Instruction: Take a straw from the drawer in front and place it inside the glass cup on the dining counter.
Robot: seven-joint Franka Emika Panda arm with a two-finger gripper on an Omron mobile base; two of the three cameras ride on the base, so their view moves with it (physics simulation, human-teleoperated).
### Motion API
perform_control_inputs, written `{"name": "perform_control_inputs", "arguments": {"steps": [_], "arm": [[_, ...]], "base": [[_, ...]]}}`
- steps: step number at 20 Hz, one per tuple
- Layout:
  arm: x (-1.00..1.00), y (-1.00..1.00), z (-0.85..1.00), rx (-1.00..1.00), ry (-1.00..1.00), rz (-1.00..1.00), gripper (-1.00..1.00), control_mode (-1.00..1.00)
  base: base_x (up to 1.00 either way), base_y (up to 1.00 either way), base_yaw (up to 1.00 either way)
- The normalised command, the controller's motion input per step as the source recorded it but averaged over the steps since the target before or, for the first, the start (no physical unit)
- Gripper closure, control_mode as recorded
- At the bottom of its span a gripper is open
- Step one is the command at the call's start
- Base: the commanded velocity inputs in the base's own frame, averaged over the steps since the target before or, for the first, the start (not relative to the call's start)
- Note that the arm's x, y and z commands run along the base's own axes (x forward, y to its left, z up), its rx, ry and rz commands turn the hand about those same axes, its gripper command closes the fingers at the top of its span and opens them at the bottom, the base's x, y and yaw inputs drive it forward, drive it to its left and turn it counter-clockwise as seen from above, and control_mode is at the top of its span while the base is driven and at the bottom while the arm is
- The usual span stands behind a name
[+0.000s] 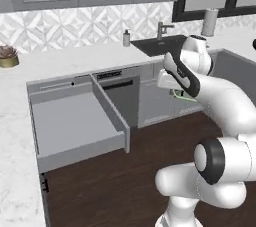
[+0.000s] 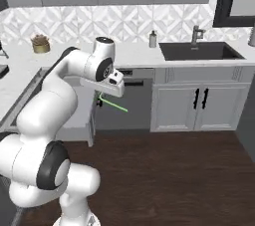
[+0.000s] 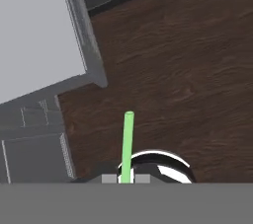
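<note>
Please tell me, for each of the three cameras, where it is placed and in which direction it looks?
Left base view: behind the arm's left, looking forward and down at the open drawer; the white arm rises lower right, the claw holding the straw.
Right base view: behind the arm's right, facing the sink and cabinets; the arm rises lower left.
Hand view: on the hand, looking down along the straw at the wooden floor and the drawer's corner.
Both base views share the arm, straw, sink and soap bottle.

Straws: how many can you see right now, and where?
1. The straw is held in the gripper, sticking out over the wood floor, clear of the open drawer. The drawer floor in view looks bare.
</note>
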Motion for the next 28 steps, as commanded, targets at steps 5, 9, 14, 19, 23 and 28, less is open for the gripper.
{"name": "perform_control_inputs", "arguments": {"steps": [5,9,14,19,23,28], "arm": [[0.0,0.0,0.0,0.0,0.0,0.0,1.0,1.0],[0.0,0.0,0.0,0.0,0.0,0.0,1.0,1.0],[0.0,0.0,0.0,0.0,0.0,0.0,1.0,1.0],[0.0,0.0,0.0,0.0,0.0,0.0,1.0,1.0],[0.0,0.0,0.0,0.0,0.0,0.0,1.0,1.0],[0.0,0.0,0.0,0.0,0.0,0.0,1.0,1.0]], "base": [[0.0,-0.37,-0.88],[-0.08,-0.83,-0.67],[-0.06,-1.0,-0.34],[0.01,-1.0,-0.07],[0.03,-1.0,0.0],[0.0,-1.0,0.01]]}}
